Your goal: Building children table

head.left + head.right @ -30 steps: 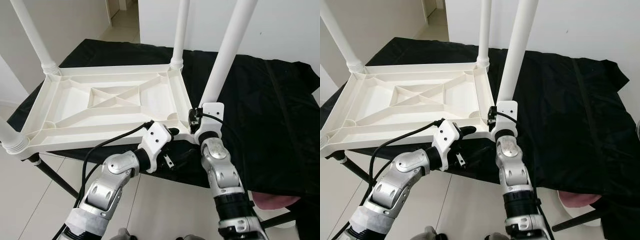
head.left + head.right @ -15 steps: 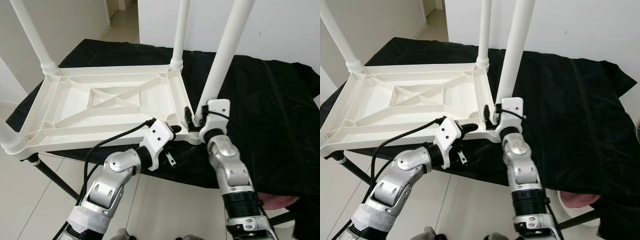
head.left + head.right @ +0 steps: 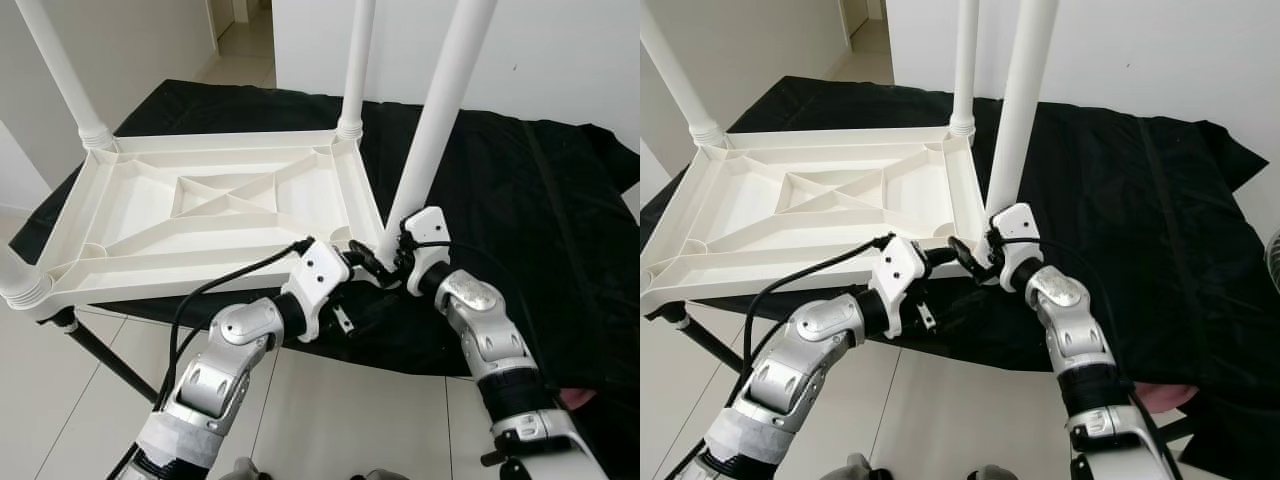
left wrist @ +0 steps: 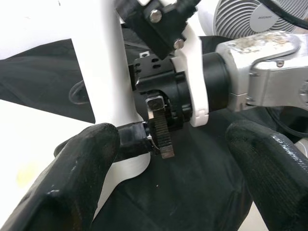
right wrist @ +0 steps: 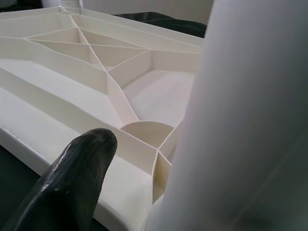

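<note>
The white plastic table top (image 3: 200, 262) lies upside down on a black cloth (image 3: 530, 200). White legs stand up from its corners. My right gripper (image 3: 368, 262) is shut on the base of the near right leg (image 3: 430, 130), with its wrist reaching in from the right. In the right wrist view one black finger (image 5: 72, 178) shows beside the leg (image 5: 250, 120); the other is hidden behind it. My left gripper (image 4: 168, 159) is open under the same corner, one finger (image 4: 72, 178) touching the white rim, facing the right gripper.
The far right leg (image 3: 355, 60), far left leg (image 3: 60, 70) and near left leg (image 3: 15, 280) stand upright. The work table's black frame (image 3: 100, 350) juts over the tiled floor. A round fan (image 4: 260, 19) sits behind the right arm.
My right forearm has swung from below the corner round to its right, the gripper turning about the leg's base. The leg has shifted slightly left. The left gripper has edged closer to the corner.
</note>
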Motion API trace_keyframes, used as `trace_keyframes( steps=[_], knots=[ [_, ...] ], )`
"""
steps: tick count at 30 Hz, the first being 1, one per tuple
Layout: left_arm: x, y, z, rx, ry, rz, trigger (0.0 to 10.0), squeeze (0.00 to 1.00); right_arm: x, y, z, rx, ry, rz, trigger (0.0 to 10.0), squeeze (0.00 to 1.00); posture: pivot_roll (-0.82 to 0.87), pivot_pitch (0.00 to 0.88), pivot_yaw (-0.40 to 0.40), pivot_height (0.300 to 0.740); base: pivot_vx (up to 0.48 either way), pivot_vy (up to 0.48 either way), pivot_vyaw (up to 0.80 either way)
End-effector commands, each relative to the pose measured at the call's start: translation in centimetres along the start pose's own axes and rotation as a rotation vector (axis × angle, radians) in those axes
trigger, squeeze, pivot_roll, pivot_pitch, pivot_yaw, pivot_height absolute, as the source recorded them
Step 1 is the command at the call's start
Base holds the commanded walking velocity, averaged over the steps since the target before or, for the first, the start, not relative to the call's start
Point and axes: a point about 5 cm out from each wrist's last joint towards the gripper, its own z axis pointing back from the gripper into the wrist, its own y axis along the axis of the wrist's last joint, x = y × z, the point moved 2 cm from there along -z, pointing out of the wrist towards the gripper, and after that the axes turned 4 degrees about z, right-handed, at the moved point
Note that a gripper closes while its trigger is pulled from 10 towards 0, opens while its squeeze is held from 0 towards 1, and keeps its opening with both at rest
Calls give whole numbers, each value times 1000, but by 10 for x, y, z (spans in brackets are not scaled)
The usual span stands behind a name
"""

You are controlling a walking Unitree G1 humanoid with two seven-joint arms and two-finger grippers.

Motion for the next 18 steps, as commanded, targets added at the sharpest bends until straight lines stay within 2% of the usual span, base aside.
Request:
trace_keyframes(
  steps=[1,5,15,16,17,18],
  knots=[
    [-4,-3,1,-10,57,1,10000,0,-6,-1,-4,-2,55,15,10000,0,-78,16,9,740,0,0,0],
    [-1,-4,1,-18,46,3,10000,0,-1,-2,-9,0,109,33,10000,0,-76,21,14,740,0,0,0],
    [-1,-3,0,-17,48,4,10000,0,1,-13,-10,-26,164,52,10000,0,-68,31,15,740,0,0,0],
    [-1,-3,1,-16,51,3,10000,0,1,-16,-8,-30,176,48,3176,0,-68,43,13,740,0,0,0],
    [-2,-2,1,-15,55,2,10000,0,2,-18,-7,-30,189,45,3176,0,-68,43,13,740,0,0,0],
    [-1,-2,2,-17,53,4,10000,0,3,-18,-6,-24,192,37,0,0,-69,54,17,740,0,0,0]
  ],
)
